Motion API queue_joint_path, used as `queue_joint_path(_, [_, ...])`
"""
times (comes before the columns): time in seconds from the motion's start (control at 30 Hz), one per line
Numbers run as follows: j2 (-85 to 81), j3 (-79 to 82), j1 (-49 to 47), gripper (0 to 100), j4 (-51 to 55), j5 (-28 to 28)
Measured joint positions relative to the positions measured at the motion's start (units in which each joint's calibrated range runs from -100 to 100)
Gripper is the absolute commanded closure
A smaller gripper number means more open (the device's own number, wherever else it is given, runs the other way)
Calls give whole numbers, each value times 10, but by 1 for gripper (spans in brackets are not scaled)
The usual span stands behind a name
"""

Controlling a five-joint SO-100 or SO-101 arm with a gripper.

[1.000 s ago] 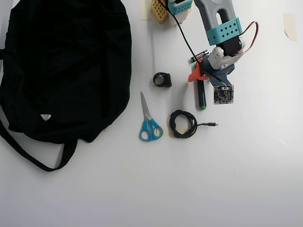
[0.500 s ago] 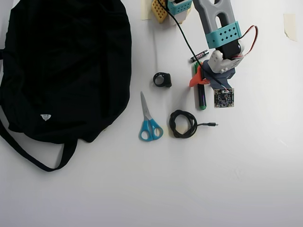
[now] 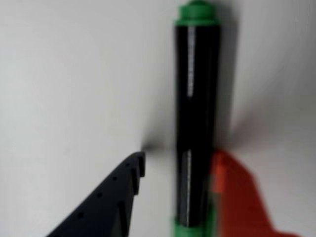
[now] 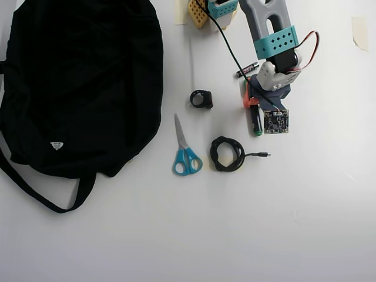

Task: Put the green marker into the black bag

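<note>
The green marker [image 3: 196, 123] lies on the white table, a dark barrel with green at both ends; in the overhead view only its lower end [image 4: 257, 124] and a bit of its upper end show from under the arm. My gripper [image 3: 178, 160] is open and straddles the barrel. The orange finger [image 3: 232, 192] is against its right side. The black finger [image 3: 118, 192] stands off its left side with a gap. In the overhead view the gripper [image 4: 253, 107] sits right of centre. The black bag [image 4: 82, 82] lies far to the left, with its white logo tag [image 4: 56, 145] and strap loop [image 4: 41, 194].
In the overhead view, blue-handled scissors [image 4: 185, 154], a coiled black cable [image 4: 228, 154] and a small black ring-shaped object [image 4: 201, 98] lie between the marker and the bag. A short black battery [image 4: 247, 69] lies just above the gripper. Tape pieces [image 4: 359, 30] are at the top edge.
</note>
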Motion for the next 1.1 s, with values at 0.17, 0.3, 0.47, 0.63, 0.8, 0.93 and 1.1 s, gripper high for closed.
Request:
queue_joint_path(0.17, [1,0,0,98,0,0])
queue_joint_path(0.3, [1,0,0,98,0,0])
queue_joint_path(0.47, [-2,-2,0,98,0,0])
queue_joint_path(0.63, [-2,-26,-1,98,18,0])
queue_joint_path(0.8, [2,-65,-1,98,77,0])
queue_joint_path(0.93, [2,-118,-2,98,136,0])
queue_joint_path(1.1, [2,-178,-2,98,184,0])
